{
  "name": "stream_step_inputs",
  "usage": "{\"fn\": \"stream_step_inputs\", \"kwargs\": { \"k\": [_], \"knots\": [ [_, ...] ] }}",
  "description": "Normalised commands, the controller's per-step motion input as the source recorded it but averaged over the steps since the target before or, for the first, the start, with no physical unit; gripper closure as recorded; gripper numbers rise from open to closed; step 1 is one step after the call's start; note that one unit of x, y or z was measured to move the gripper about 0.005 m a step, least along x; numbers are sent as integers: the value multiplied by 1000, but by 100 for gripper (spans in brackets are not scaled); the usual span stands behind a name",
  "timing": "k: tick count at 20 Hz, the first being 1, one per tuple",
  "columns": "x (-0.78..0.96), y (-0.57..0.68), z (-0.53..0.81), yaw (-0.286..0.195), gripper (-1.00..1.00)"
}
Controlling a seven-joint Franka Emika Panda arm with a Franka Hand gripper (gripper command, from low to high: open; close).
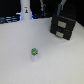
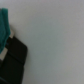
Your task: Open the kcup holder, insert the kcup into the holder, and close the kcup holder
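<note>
My view: black holder (image 1: 63, 26) shut at exterior right-rear, green-topped white kcup (image 1: 34, 52) upright, well apart.

— Where's the arm (image 1: 60, 10) from where you stand?

— Over at the far side, towards the exterior view's right. I only see its lower end: two dark struts slanting down from the top edge of the exterior view.

— Can you see the fingers, open or closed?

— I can't tell, it's too blurred and small from here. The dark struts stay well apart at the bottom.

— Does the wrist view help?

— Not much. There's a dark shape along one edge, and I can't say whether it's a finger at all.
</note>
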Motion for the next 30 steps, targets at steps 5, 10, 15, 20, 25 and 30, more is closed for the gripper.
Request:
{"fn": "stream_step_inputs", "kwargs": {
  "k": [5,10,15,20,25,30],
  "knots": [
    [-296,692,5,-169,-100],
    [-265,680,-47,-171,-100],
    [-224,646,-158,-172,-100],
    [-162,581,-269,-157,-100],
    [-95,487,-368,-138,-100],
    [-145,345,-406,-117,-100]
  ]
}}
